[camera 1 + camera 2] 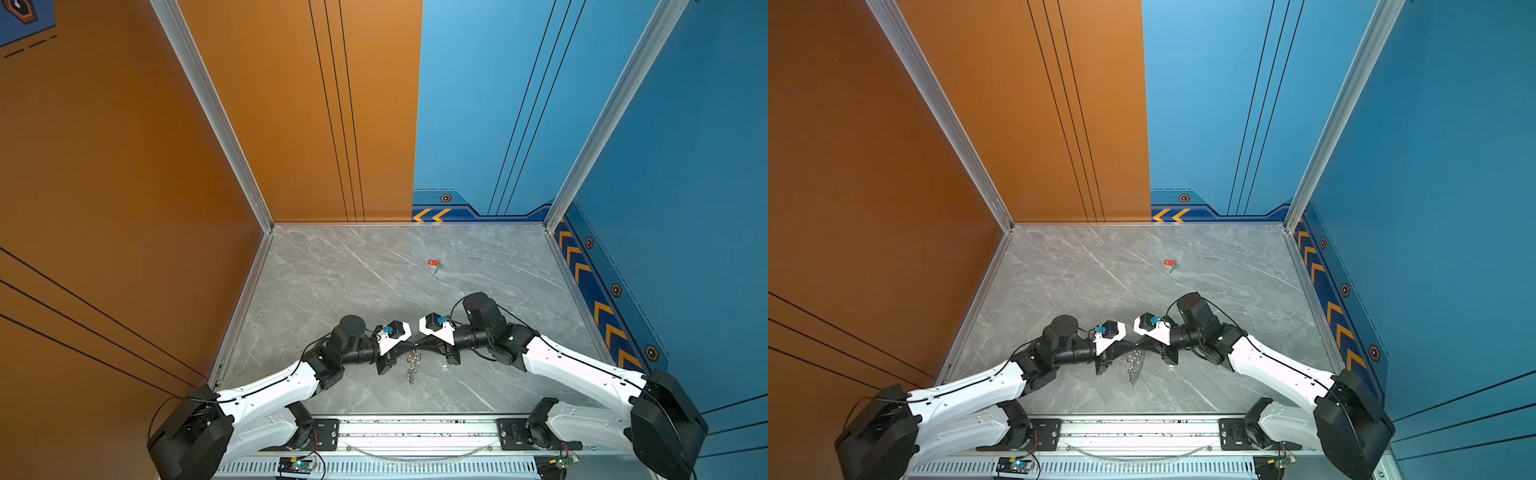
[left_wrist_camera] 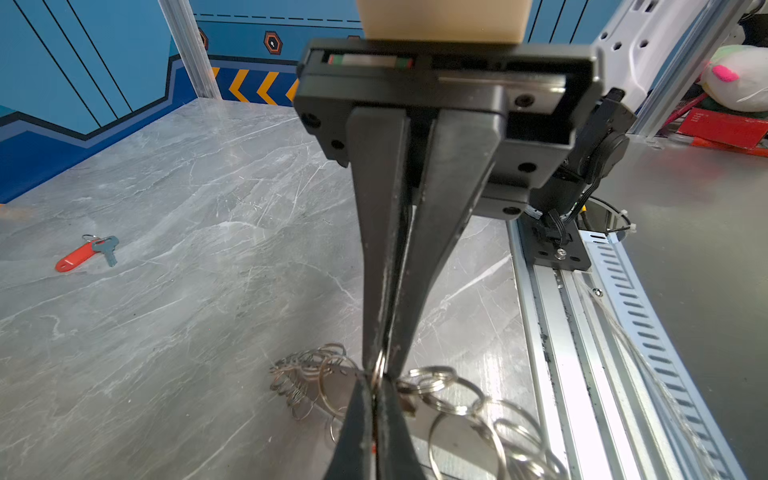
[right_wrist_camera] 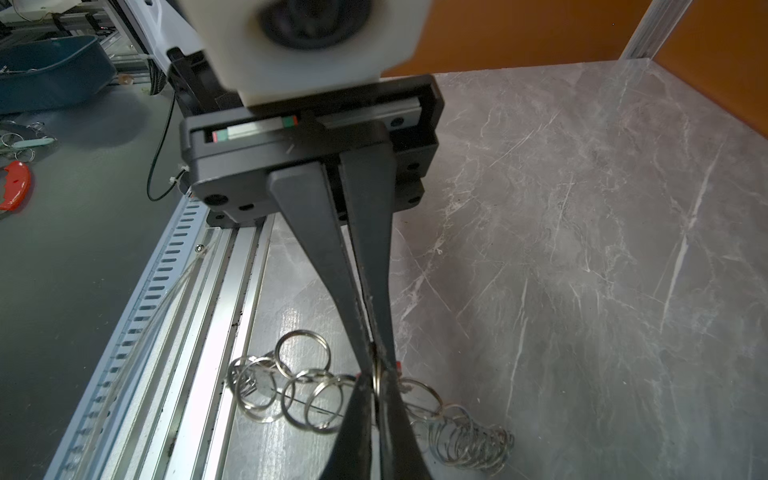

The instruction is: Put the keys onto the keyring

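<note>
- Count: two sets of jaws (left jaws, right jaws), two keys, one keyring, one worktop.
- Left jaws and right jaws: they meet tip to tip above the near centre of the worktop (image 1: pixel 332 270). Both sets are closed to a narrow slit.
- Right jaws: clamped on a single split ring of the keyring (image 3: pixel 307 395). That ring stands on edge at the junction of the two sets of tips.
- Left jaws: clamped on the second key (image 2: pixel 374 446). Only a sliver of its orange-red tag shows between the tips, and its blade is hidden.
- Keyring position: in both top views the remaining rings trail from the tips toward 6 o'clock and hang clear of the worktop. The rings overlap too much to count.
- First key (image 1: pixel 433 262): lies flat on the worktop at about 1 o'clock from the jaws, well apart from them.
- Materials and shapes:
  - Keyring: thin, bright silver wire rings, round and linked like a chain.
  - First key: small silver blade on a small ring, with a smooth oblong orange-red plastic tag.
  - Jaws: matte black, long and tapering to fine tips.
  - Worktop: glossy grey marble pattern with white veins.
</note>
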You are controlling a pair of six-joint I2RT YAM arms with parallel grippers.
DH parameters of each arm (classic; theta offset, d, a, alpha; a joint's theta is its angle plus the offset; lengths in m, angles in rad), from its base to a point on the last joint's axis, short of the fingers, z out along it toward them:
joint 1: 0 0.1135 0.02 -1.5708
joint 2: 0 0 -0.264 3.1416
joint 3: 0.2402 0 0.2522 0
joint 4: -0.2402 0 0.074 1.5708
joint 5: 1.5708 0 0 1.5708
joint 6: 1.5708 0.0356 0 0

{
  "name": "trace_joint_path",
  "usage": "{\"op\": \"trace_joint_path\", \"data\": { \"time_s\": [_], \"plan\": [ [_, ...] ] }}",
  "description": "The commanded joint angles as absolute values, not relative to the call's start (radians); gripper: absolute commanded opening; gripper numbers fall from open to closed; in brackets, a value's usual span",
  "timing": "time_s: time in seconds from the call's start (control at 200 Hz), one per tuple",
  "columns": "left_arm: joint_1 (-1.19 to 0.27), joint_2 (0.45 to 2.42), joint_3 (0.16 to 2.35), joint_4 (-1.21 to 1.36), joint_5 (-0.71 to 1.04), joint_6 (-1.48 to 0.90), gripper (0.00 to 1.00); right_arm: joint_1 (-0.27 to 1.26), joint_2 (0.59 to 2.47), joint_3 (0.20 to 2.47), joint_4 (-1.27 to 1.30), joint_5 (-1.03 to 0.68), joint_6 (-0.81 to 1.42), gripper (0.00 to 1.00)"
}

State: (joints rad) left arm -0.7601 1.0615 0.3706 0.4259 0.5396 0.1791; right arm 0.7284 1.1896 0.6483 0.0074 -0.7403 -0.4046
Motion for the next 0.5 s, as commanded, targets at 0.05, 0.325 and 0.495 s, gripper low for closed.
{"op": "trace_joint_path", "data": {
  "time_s": [0.05,0.325,0.495],
  "plan": [
    [-0.762,1.065,0.396,0.448,0.558,0.189,0.01,0.735,1.190,0.674,-0.005,-0.749,-0.411,0.00],
    [-0.760,1.058,0.393,0.448,0.565,0.178,0.15,0.709,1.133,0.591,0.212,-0.806,-0.283,0.00],
    [-0.760,1.064,0.397,0.449,0.581,0.174,0.13,0.709,1.142,0.560,0.351,-0.845,-0.201,0.00]
  ]
}}
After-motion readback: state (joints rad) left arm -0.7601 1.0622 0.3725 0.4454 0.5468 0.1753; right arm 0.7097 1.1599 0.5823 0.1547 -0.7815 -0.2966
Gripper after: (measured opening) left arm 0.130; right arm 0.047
